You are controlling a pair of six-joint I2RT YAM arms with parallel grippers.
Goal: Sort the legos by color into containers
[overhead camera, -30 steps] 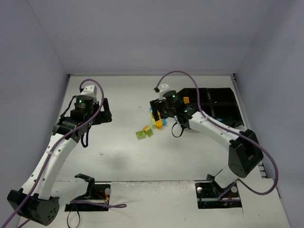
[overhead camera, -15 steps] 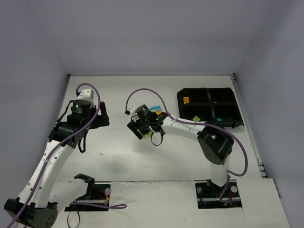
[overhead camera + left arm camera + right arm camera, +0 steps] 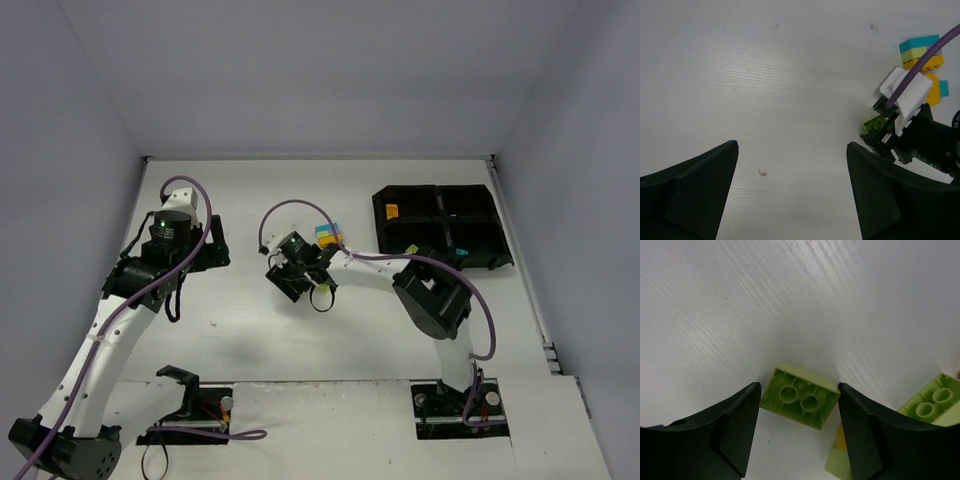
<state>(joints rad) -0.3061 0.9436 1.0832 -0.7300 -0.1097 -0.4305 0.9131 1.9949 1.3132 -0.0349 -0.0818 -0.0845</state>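
My right gripper (image 3: 290, 279) is low over the table, left of the brick pile. In the right wrist view its jaws (image 3: 799, 390) are open and straddle a yellow-green brick (image 3: 800, 402) that lies hollow side up, both fingers very close to its sides. A second yellow-green brick (image 3: 932, 405) lies to its right. Cyan, yellow-green and orange bricks (image 3: 328, 235) sit stacked just behind that gripper; they also show in the left wrist view (image 3: 921, 50). The black four-compartment tray (image 3: 470, 205) stands at the back right with an orange brick (image 3: 391, 211) in it. My left gripper (image 3: 205, 243) is open and empty.
The tray also holds a yellow-green brick (image 3: 411, 249) and a cyan brick (image 3: 460, 252). In the left wrist view my left gripper (image 3: 792, 146) hovers over bare white table, with the right wrist (image 3: 910, 130) and its purple cable (image 3: 920, 65) to its right. Grey walls enclose the table.
My right gripper has swung left from the brick pile and dropped over the yellow-green brick. The left arm has shifted only slightly.
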